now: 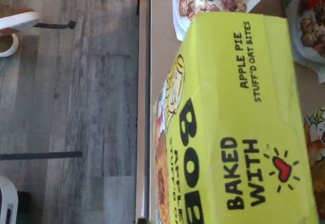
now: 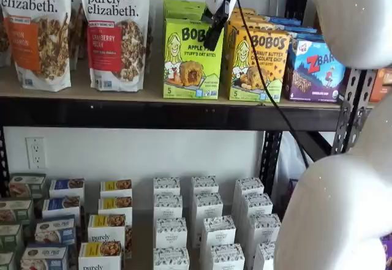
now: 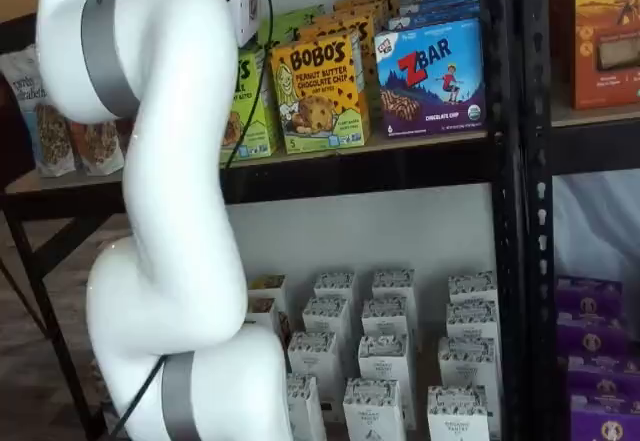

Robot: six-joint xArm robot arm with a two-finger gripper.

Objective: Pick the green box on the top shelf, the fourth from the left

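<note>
Far left on the top shelf [image 2: 79,95] in a shelf view stand two purely elizabeth granola bags [image 2: 73,31], upright, side by side. Moving right, here's our target: the green box [image 2: 192,59], Bobo's apple pie oat bites, upright at the front edge of the board, face out, with more green boxes stacked behind it. And there's the pincer [image 2: 214,36], coming down from the upper edge of the view, white body up high, black fingers hanging in front of the box's upper right corner. It shows side-on, no gap to read, so I cannot tell whether it is released or clenched. Nothing looks held yet; the box sits flat on the shelf.

Just beside the green box to the right is the yellow-orange peanut butter box [image 2: 257,65], very close, maybe touching. Then the blue Zbar box [image 2: 318,71] at the right end, by the rack post.

The wrist view is filled by the green box's top panel [image 1: 238,117], "BAKED WITH" and "APPLE PIE" sharp and large, with the shelf's front edge and the grey floor beyond it. So the camera is right over it.

My read: this is the approach, final alignment above the box, grasp not yet made. The next move calls for fingers spread, one slipping into that tight seam against the peanut butter box, the other on the free left side, then closing and lifting straight out without dragging the neighbour.
</note>
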